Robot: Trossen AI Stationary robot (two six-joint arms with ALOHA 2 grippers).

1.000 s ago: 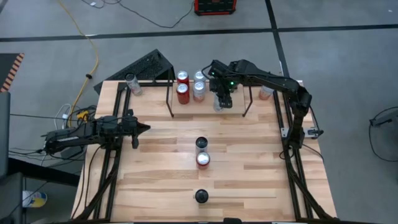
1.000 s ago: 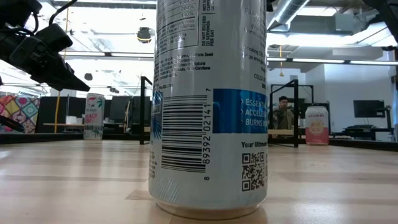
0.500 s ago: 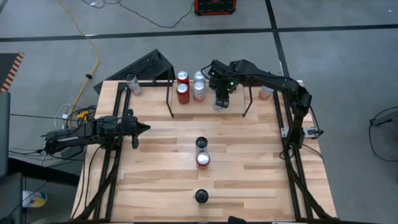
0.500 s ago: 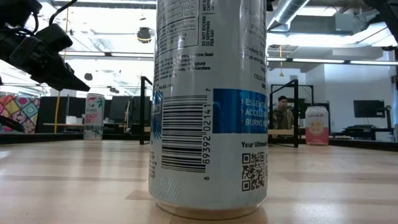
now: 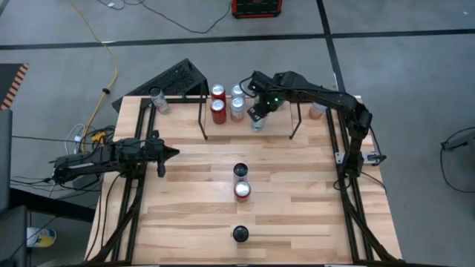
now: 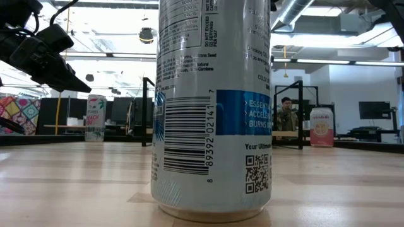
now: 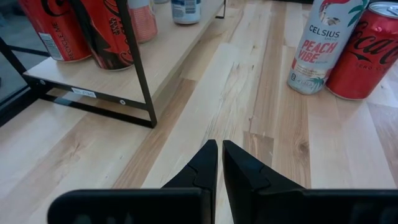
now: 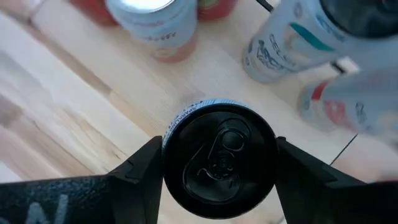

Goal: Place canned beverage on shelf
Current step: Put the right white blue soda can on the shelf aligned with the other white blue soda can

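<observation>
The wooden tabletop (image 5: 297,200) carries everything, with the two dark arms coming in from its left and right edges. Along its far edge stands the shelf (image 5: 202,119), a low rack of thin black rods with a pale board. On the shelf stand four cans in a cluster toward its left end: two red cans (image 5: 217,111) and two silver ones (image 5: 237,109) just beside them.

The right arm reaches along the far edge, and its right tool (image 5: 257,119) sits at the shelf just right of that cluster. In the right wrist view, the right tool (image 8: 219,165) has a finger pressed to each side of a black-topped can (image 8: 219,163), which it holds upright over the shelf board; whether the can's base touches the board cannot be told.

The left arm lies at the tabletop's left edge, with the left tool (image 5: 172,153) pointing toward the middle, its fingers (image 7: 245,171) pressed together and holding nothing.

Near the middle of the tabletop stand two cans touching each other, a dark-topped can (image 5: 240,171) and a silver-topped red can (image 5: 242,190). Another dark-topped can (image 5: 240,234) stands alone near the front edge. A silver can (image 5: 156,98) stands at the far left corner and a pink can (image 5: 318,110) near the far right corner.
</observation>
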